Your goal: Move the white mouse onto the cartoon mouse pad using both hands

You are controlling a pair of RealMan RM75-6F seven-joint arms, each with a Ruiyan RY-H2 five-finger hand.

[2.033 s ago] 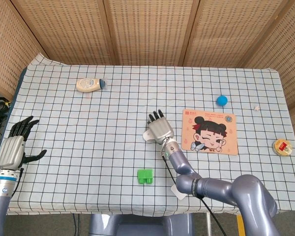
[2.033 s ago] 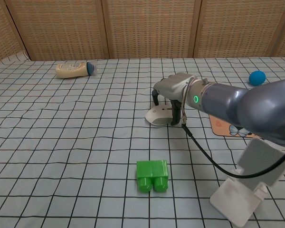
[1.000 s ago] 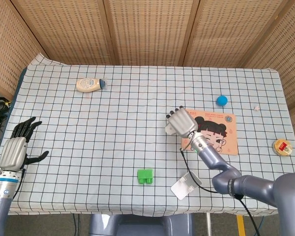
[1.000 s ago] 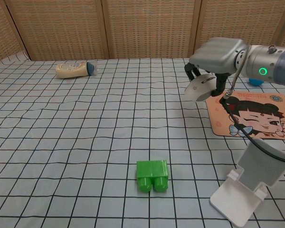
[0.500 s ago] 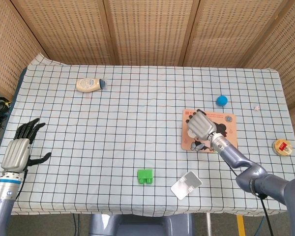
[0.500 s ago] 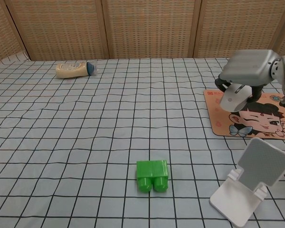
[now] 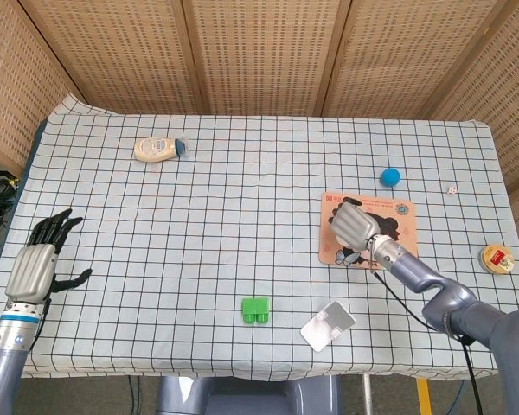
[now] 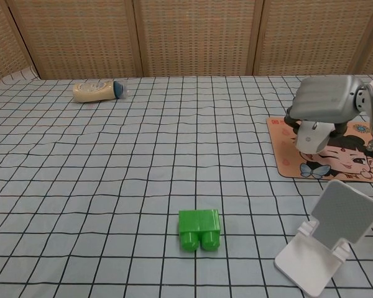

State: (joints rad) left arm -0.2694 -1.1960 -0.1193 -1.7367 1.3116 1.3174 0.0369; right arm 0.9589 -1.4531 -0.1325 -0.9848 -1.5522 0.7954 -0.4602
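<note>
One hand does the carrying at this moment: the right hand [image 8: 323,105] grips the white mouse [image 8: 312,136] from above, fingers curled down around it, over the left part of the cartoon mouse pad [image 8: 354,164]. In the chest view the mouse hangs under the palm, tipped rather than flat, and whether it already touches the pad cannot be told from either view.

Several things could go wrong from here, in my judgement. If the fingers open while the mouse is tilted or above the pad, it may drop, roll or bounce toward the pad's left edge and end half on the checked cloth of the desk [image 7: 199,216]. A finger caught under the mouse body on release could drag it sideways or nudge the thin pad across the cloth. The white phone stand [image 8: 326,239] sits near the right forearm, just in front of the pad, so a low pull-back of the arm might knock it over.

The right arm reaches in from the lower right of the head view, wrist roughly level, palm facing down. The left hand [image 7: 35,264] hangs over the far left edge of the desk, holding nothing, fingers spread, well apart from the mouse.
</note>
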